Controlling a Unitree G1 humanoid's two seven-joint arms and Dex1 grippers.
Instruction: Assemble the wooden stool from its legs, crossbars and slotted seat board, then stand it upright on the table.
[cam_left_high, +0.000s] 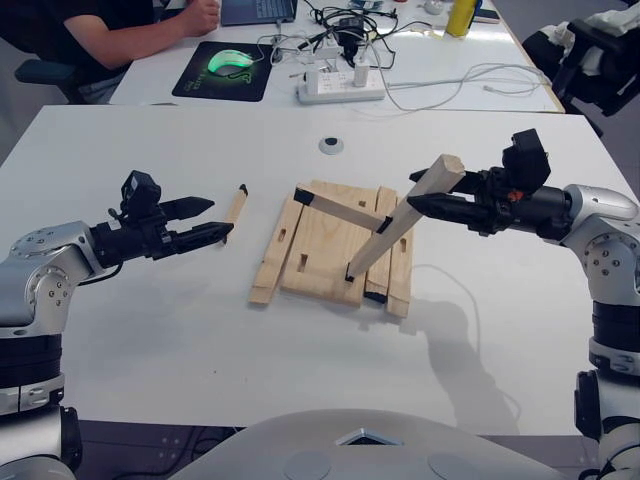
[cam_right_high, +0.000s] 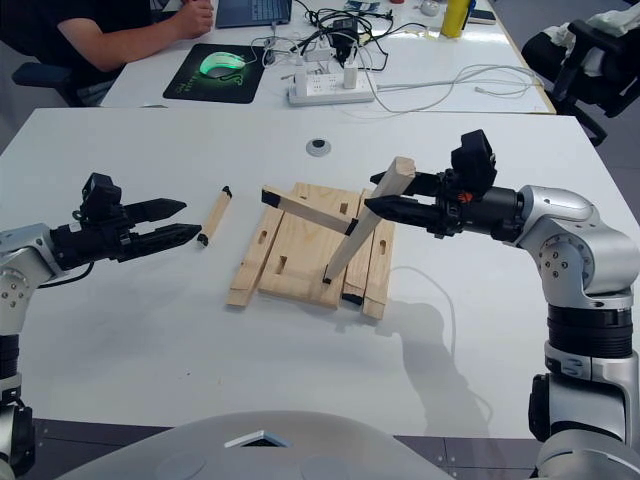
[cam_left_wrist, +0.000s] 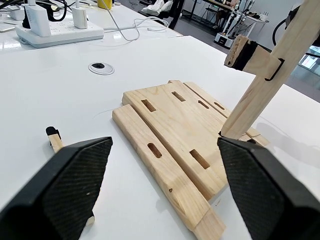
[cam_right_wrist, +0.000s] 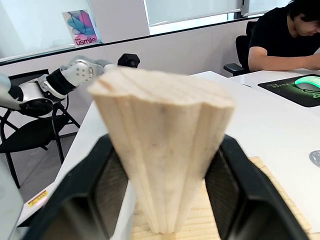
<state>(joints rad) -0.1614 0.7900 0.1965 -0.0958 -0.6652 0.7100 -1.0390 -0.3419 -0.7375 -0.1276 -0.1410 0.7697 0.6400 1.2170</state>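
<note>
Right end effector (cam_left_high: 418, 201) clamps the upper part of a tilted leg (cam_left_high: 395, 232), whose foot rests on the slotted seat board (cam_left_high: 318, 250) lying flat mid-tabletop (cam_left_high: 200, 330). Left end effector (cam_left_high: 216, 218) hovers with its fingers parted, beside a loose crossbar (cam_left_high: 236, 205).

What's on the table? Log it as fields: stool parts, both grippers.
seat board: flat on table, slots up
leg: tilted, top in right gripper, foot on seat board
crossbar: joined to leg, pointing to robot's left
loose stick: on table, left of seat board
left gripper: open, empty, beside loose stick
status: assembly unfinished
</note>
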